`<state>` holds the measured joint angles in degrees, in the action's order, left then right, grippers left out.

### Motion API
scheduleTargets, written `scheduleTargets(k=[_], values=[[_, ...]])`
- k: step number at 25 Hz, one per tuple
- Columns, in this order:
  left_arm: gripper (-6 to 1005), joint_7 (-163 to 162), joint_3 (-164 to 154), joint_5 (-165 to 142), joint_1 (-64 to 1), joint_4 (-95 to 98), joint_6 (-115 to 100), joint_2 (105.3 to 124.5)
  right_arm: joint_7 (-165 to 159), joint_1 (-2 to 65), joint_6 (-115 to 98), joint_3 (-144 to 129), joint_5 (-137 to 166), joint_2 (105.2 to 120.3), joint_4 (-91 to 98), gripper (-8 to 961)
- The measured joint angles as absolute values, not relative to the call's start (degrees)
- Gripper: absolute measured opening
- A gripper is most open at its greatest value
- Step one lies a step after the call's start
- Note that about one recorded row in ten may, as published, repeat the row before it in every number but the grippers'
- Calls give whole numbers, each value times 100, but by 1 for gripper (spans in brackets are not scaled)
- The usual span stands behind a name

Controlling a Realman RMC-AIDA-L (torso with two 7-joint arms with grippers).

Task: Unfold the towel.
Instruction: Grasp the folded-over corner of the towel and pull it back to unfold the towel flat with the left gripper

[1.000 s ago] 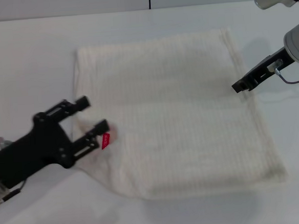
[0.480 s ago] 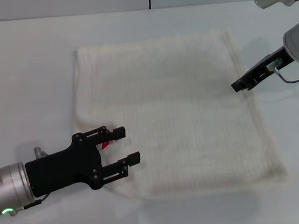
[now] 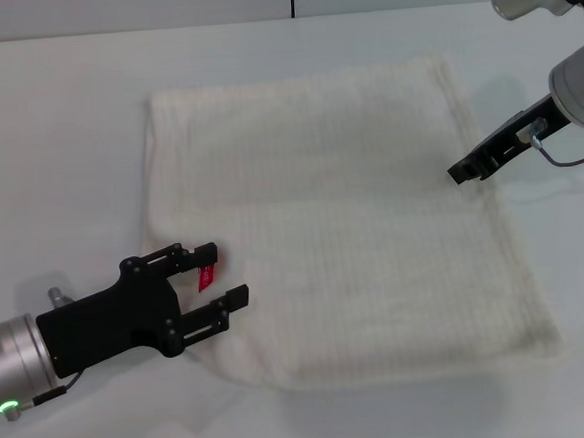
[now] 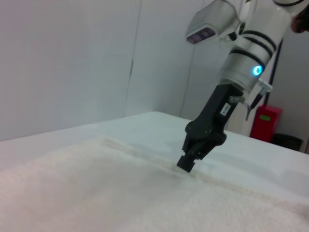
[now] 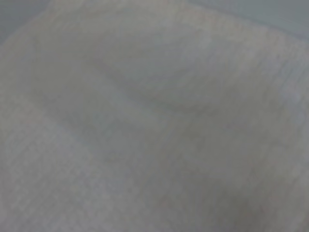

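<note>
The cream waffle towel lies spread on the white table, with its near left corner rumpled. A small red tag shows at that corner. My left gripper is open, low over the near left corner, its two fingers either side of the tag. My right gripper is shut, its tip down on the towel's right hem. The left wrist view shows the towel and the right gripper at its hem. The right wrist view is filled with towel.
The white table extends on all sides of the towel. A red bin and a wall stand beyond the table in the left wrist view.
My left gripper swung from the towel's left edge down to the near left corner, then drew back a little to the left. The right gripper barely shifted.
</note>
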<state>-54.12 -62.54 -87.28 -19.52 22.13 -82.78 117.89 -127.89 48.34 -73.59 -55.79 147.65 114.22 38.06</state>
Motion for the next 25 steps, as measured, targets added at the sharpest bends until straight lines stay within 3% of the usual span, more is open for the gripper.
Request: scheduleTargets(k=[10,25], values=[[610,-5422,-6279,-8762,-1887,2225,-8289,11704,-12864,4839,-7357,-5590,14765,11434,3807,-1],[151,-5303,-6307,-8934,-1793,2364,-8314,11734,-12885,4899,-7324,-5590,14777,11432,3827,-1]])
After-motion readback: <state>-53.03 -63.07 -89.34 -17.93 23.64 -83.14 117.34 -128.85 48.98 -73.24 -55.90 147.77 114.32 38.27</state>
